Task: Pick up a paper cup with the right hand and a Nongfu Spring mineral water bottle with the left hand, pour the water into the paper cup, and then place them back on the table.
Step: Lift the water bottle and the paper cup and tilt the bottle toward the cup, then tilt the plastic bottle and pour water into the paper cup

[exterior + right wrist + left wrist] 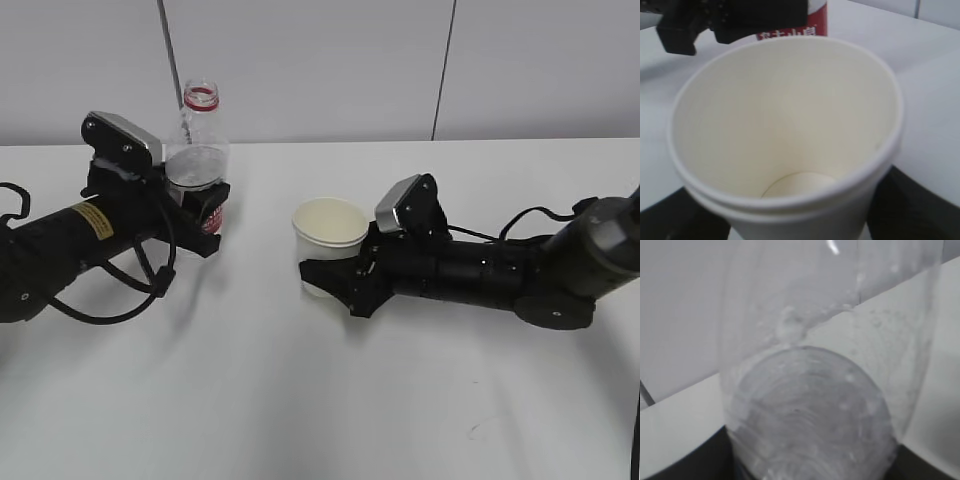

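Two arms low over the white bench (320,400), each with a load in its claw.

Left claw (205,215): pinching the water bottle (199,150) around the lower body, at the red-and-white label. Bottle stands upright, cap off, red neck ring at 12 o'clock. Whether its base touches the bench can't be told; the claw hides it. Left wrist view is filled by the clear bottle wall (810,390), droplets on the inside, dark claw parts at the bottom corners.

Right claw (335,280): pinching the paper cup (330,235) around its lower half. Cup upright, mouth open at 12 o'clock, base partly hidden by the claw. Right wrist view looks straight into the cup (785,130): inside looks dry, bottom disc visible. The bottle's red label (805,25) and the left claw (725,20) sit at 12 o'clock beyond the rim.

Bottle sits at roughly 10 o'clock from the cup, near but clearly apart. Left arm carries a yellow sticker (93,222).
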`<state>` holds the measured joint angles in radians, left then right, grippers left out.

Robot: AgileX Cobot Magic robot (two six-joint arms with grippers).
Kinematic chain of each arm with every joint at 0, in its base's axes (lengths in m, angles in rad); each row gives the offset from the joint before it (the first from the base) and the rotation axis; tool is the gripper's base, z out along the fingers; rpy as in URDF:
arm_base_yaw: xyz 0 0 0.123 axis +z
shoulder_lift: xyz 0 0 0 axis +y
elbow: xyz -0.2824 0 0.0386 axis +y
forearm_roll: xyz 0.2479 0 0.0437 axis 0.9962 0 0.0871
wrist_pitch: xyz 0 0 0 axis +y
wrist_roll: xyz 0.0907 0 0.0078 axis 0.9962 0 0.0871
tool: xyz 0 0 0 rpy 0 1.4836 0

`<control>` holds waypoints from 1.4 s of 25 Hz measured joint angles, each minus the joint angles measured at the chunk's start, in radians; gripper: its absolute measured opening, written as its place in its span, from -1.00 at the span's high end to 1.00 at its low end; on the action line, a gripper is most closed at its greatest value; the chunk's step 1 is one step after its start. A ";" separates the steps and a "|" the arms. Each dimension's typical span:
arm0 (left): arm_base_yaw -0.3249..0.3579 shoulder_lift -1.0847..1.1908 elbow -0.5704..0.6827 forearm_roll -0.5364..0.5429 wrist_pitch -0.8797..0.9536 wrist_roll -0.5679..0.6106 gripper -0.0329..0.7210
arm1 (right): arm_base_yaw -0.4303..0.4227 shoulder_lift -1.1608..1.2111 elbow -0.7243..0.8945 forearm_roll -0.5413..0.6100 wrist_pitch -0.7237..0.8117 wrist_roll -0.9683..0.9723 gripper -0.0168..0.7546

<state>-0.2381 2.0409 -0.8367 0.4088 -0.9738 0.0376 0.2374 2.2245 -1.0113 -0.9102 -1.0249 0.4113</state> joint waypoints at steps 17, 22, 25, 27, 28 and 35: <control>0.000 -0.070 0.001 -0.184 0.017 0.554 -0.04 | 0.021 0.002 -0.103 -0.147 0.019 0.165 -0.40; -0.015 -0.070 0.001 -0.212 0.022 0.709 -0.04 | 0.021 0.002 -0.104 -0.160 0.019 0.173 -0.40; -0.045 -0.070 0.001 -0.253 0.022 0.829 -0.04 | 0.021 0.002 -0.104 -0.163 0.019 0.176 -0.40; -0.065 -0.070 0.001 -0.274 0.022 0.890 -0.04 | 0.021 0.002 -0.104 -0.163 0.019 0.176 -0.40; -0.074 -0.070 0.001 -0.279 0.022 0.920 -0.04 | 0.021 0.002 -0.104 -0.163 0.019 0.176 -0.40; -0.102 -0.070 0.001 -0.300 0.022 1.043 -0.04 | 0.021 0.002 -0.104 -0.165 0.021 0.176 -0.40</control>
<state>-0.3399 1.9705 -0.8357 0.1091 -0.9523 1.0802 0.2586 2.2260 -1.1152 -1.0753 -1.0040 0.5869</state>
